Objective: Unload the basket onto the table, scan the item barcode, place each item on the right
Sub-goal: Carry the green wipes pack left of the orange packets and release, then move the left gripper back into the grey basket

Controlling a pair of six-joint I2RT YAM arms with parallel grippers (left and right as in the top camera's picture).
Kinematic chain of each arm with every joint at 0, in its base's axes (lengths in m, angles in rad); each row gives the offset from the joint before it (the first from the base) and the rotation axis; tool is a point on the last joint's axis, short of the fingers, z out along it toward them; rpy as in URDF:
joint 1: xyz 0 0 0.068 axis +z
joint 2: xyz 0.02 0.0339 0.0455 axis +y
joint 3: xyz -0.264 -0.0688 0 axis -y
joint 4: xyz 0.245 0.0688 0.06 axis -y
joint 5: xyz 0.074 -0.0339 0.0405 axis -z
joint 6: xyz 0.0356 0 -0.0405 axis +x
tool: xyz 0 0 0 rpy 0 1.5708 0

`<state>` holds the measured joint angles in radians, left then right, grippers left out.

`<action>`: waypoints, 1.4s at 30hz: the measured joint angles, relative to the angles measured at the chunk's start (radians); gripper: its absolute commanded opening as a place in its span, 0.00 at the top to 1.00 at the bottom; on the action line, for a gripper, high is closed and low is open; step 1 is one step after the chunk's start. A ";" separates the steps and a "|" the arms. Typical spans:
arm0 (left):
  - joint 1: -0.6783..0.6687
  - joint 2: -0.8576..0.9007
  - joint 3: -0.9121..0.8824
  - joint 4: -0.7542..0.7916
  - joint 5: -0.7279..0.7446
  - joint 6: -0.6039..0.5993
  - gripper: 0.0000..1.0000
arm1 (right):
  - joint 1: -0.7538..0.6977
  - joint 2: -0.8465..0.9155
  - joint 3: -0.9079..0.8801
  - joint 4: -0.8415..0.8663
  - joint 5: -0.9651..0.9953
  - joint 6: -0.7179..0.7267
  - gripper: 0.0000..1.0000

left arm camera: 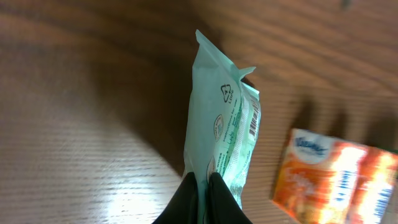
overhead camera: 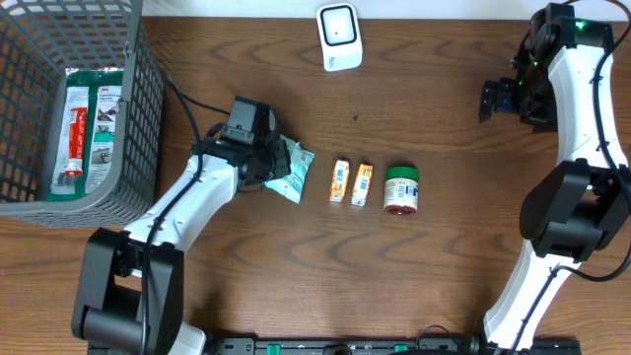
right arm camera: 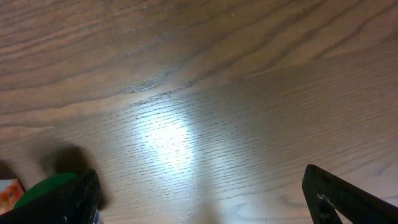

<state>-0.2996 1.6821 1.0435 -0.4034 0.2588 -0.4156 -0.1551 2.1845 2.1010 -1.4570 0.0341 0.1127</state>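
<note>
green packet (left arm camera: 219, 127), pinched in left fingers (left arm camera: 222, 200)

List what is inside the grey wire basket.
The basket holds a red-and-white pack and a green-and-white pack, both lying flat. Anything beneath them is covered.

Arms apart, one pinching, one gaping.
Left gripper (overhead camera: 272, 163) is reaching in from 7 o'clock, pinching a packet (overhead camera: 295, 174); right gripper (overhead camera: 498, 99) is hovering at 2 o'clock, jaws spread wide.
</note>
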 measured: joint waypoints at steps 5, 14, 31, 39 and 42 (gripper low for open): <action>0.000 0.022 -0.013 0.004 -0.019 -0.016 0.93 | 0.000 0.000 0.000 0.000 0.000 0.000 0.01; 0.000 0.024 -0.013 0.008 -0.022 -0.029 0.92 | 0.000 0.000 0.000 0.000 0.000 0.000 0.01; 0.030 -0.050 0.074 -0.067 -0.010 -0.032 0.34 | 0.000 0.000 0.000 0.000 0.000 0.000 0.01; 0.196 -0.172 0.598 -0.482 -0.093 0.044 0.27 | 0.000 0.000 0.000 0.000 0.000 0.000 0.01; 0.293 -0.181 0.745 -0.539 -0.169 0.072 0.26 | 0.000 0.000 0.000 0.000 0.000 0.000 0.01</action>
<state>-0.0071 1.5013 1.7885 -0.9421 0.0898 -0.3435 -0.1551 2.1845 2.1010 -1.4574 0.0341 0.1127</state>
